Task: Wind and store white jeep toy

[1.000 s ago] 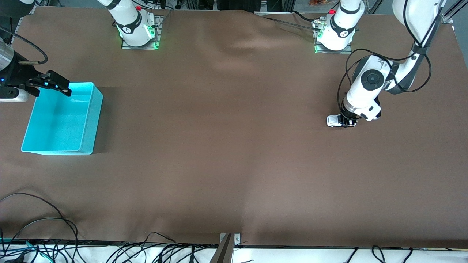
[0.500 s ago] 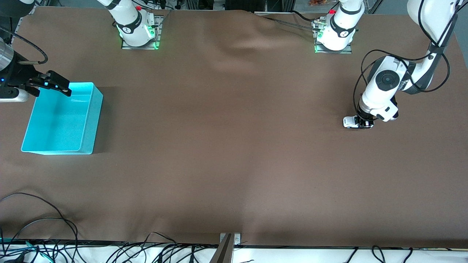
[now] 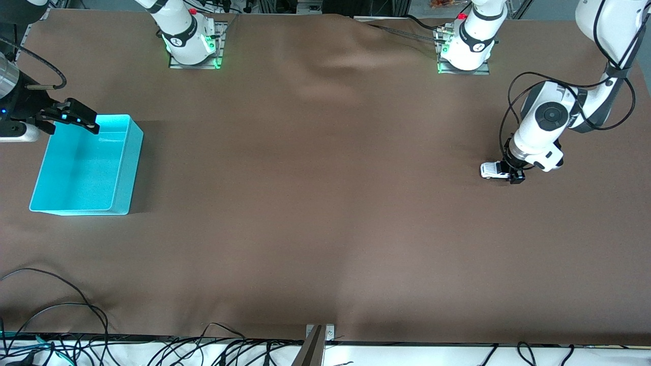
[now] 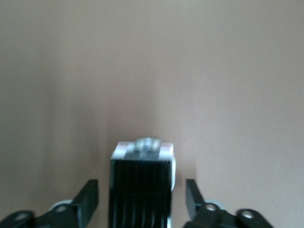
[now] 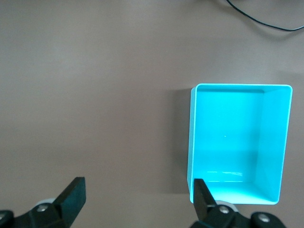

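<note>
Jaws of left gripper (image 4: 141, 202) apart, straddling white jeep toy (image 3: 494, 170), gaps each side, we note. Toy on tabletop (image 3: 325, 213), right middle of frame. Right gripper (image 3: 71, 118) waits, jaws wide, over cyan bin (image 3: 84, 206).

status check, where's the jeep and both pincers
Left pincer open, straddling white jeep toy on table. Right pincer open, waiting over turquoise bin. Nothing in the way.
</note>
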### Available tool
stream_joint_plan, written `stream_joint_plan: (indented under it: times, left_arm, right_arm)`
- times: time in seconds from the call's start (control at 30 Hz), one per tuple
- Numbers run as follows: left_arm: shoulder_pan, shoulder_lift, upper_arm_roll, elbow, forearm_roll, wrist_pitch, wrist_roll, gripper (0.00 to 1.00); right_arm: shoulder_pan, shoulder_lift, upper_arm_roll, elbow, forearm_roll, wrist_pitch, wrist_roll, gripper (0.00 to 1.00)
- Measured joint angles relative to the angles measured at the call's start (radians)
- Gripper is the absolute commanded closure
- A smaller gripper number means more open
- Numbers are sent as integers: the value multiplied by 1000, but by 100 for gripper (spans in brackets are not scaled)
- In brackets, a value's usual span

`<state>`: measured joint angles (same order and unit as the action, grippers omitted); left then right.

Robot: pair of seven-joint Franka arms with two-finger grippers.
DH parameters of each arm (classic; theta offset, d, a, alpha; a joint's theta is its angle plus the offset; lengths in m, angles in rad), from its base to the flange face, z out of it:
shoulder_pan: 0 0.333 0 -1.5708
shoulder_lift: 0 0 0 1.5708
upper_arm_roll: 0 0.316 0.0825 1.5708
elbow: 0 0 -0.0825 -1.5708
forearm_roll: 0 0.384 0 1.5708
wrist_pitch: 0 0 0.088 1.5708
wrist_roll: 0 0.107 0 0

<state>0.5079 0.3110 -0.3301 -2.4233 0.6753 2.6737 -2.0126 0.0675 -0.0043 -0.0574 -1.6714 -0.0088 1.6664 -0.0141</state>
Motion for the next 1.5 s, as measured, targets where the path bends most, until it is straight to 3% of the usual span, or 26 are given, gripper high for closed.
stream_joint_plan:
  times: [0.5, 0.7, 0.97, 1.5]
  left_arm:
    - [19, -59, -38, 85, -20, -145, 67, 0]
    - [19, -113, -84, 162, -143, -294, 274, 0]
    - [18, -174, -128, 299, -206, -463, 533, 0]
    - [19, -188, -130, 620, -409, -714, 1179, 0]
  right_arm:
    - [0, 0, 0, 0, 0, 0, 0, 0]
    - [0, 0, 0, 0, 0, 0, 0, 0]
    - [0, 0, 0, 0, 0, 0, 0, 0]
    - [0, 0, 0, 0, 0, 0, 0, 0]
